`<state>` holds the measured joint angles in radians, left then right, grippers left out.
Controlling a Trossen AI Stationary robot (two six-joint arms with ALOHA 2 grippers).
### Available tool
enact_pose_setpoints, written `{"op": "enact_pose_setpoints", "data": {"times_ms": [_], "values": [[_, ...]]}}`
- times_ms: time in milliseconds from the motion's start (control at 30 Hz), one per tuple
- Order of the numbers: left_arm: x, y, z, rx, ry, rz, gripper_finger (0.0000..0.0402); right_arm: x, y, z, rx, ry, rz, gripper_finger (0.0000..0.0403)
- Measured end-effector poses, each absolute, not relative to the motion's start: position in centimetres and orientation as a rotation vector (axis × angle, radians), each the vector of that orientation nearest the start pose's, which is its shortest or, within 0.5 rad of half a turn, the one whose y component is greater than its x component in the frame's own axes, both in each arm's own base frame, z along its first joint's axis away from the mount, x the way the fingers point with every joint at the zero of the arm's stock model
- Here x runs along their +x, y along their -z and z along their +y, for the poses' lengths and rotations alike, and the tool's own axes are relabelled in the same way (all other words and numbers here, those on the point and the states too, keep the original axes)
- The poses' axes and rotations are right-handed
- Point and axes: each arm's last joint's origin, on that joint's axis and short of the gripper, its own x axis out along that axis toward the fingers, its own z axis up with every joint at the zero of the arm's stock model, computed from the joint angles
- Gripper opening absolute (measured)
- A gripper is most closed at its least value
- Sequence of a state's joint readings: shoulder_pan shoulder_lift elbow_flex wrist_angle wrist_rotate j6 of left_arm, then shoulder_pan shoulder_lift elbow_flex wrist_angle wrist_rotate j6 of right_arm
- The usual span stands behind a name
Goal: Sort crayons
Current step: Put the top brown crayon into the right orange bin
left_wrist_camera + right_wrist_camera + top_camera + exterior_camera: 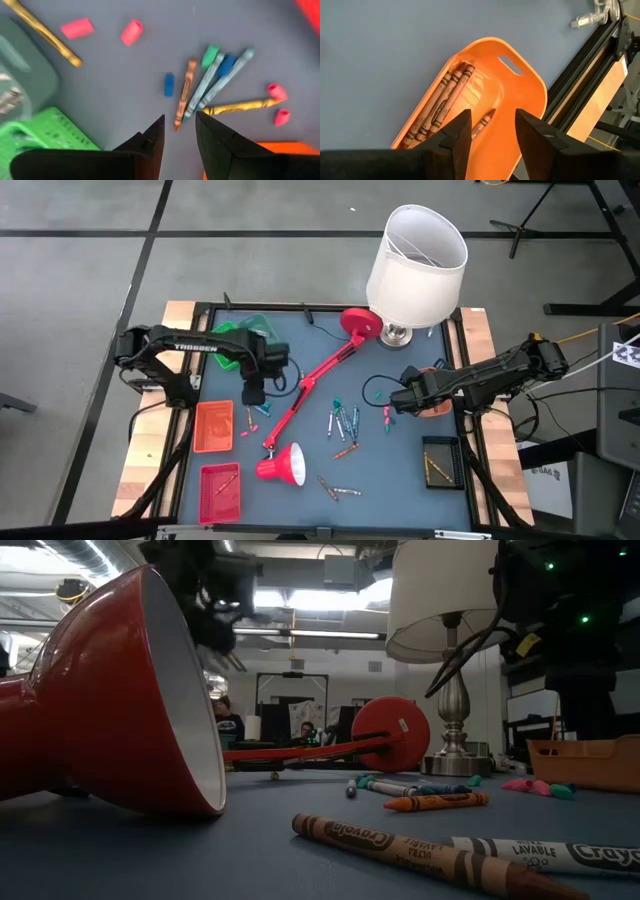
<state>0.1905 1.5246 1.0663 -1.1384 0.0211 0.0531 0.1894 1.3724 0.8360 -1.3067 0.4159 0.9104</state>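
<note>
Low view: red lamp shade [120,700] hides L side | crayons [420,802] partly cut off

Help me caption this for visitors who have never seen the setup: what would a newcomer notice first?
Probably the red desk lamp lying toppled across the middle of the blue table, beside a tall lamp with a white shade standing at the far edge. Next, the crayons scattered in the middle, with coloured trays along both sides. The right gripper hovers open over an orange tray holding brown crayons.
</note>
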Motion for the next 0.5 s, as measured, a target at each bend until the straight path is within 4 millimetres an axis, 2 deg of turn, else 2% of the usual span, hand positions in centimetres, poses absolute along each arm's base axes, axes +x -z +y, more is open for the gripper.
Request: {"op": "enact_pose_setpoints", "data": {"times_ms": [167,500], "values": [[23.5,-19.1,3.8,-0.093,-0.094,1.666,0.0094,18.3,-19.8,2.3,0.118,0.900,1.483,0.0149],[21.7,-16.3,3.6,-0.085,-0.121,1.733,0.0094,19.1,-19.6,2.5,0.162,0.872,1.416,0.0149]]}}
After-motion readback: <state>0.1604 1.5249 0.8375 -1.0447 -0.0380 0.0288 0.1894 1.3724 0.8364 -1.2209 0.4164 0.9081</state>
